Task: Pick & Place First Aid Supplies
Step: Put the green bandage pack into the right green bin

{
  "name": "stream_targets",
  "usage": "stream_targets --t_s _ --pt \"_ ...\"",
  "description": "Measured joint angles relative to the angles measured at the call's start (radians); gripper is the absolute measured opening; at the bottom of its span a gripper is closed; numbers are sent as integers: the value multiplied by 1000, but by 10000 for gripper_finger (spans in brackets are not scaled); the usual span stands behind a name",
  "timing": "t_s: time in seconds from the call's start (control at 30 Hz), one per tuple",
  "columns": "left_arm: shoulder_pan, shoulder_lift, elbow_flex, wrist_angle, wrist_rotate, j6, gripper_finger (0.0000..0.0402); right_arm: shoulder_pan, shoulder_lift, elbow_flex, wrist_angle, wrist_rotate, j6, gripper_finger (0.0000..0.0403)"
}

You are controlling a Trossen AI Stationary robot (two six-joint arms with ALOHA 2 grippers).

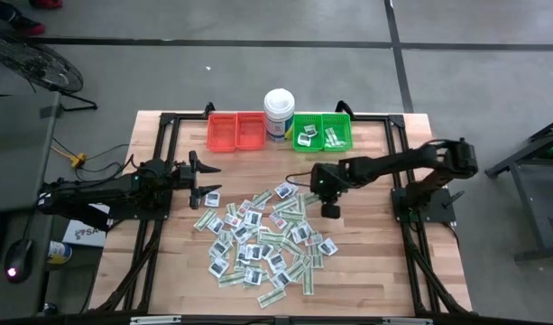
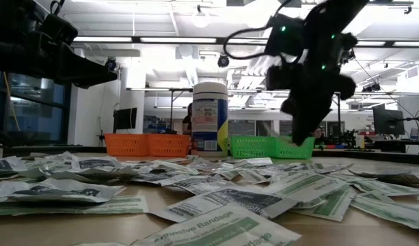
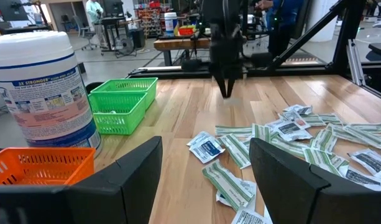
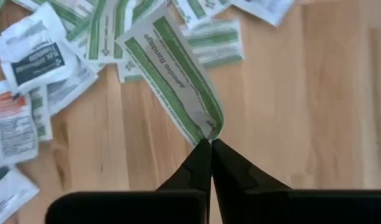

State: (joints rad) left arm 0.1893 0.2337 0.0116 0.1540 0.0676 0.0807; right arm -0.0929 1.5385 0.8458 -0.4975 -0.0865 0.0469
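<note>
The first aid supplies lie scattered at the table's middle: square white packets and green-and-white strips. My right gripper hangs over the pile's far right edge, shut on one green-and-white bandage strip. My left gripper waits open at the pile's left, level, with nothing between its fingers. My right gripper pinches one narrow end of the bandage strip between its two fingertips; that end is puckered. The fingers come from above, slanting down, roughly along the strip. The strip reaches out past the tips above the other packets; whether its far end touches them, I cannot tell.
At the table's far edge stand a red bin, a tall white tub and a green bin holding a few packets. Bare wood lies right of the pile, beside the right arm's base.
</note>
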Motion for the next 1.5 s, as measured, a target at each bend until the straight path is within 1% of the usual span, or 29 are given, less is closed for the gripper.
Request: stream_targets --t_s 0.17,0.37,0.53,0.67,0.9,1.07,1.17,1.37,1.5 --pt "0 0 0 0 0 0 238 -34 -133 1 -72 16 68 1" --pt "0 0 0 0 0 0 238 -126 -280 2 -179 17 127 1" --pt "0 0 0 0 0 0 238 -237 -353 2 -197 15 211 1" --pt "0 0 0 0 0 0 238 -339 -376 2 -195 4 237 0" --pt "0 0 0 0 0 0 238 -524 -353 2 -165 -17 249 0" --pt "0 0 0 0 0 0 238 -633 -292 3 -119 -42 337 0" --pt "0 0 0 0 0 0 238 -669 -237 4 -71 -61 425 0" --pt "0 0 0 0 0 0 238 -712 -103 4 27 -150 589 0" --pt "0 0 0 0 0 0 238 -738 -44 4 84 -156 675 0"
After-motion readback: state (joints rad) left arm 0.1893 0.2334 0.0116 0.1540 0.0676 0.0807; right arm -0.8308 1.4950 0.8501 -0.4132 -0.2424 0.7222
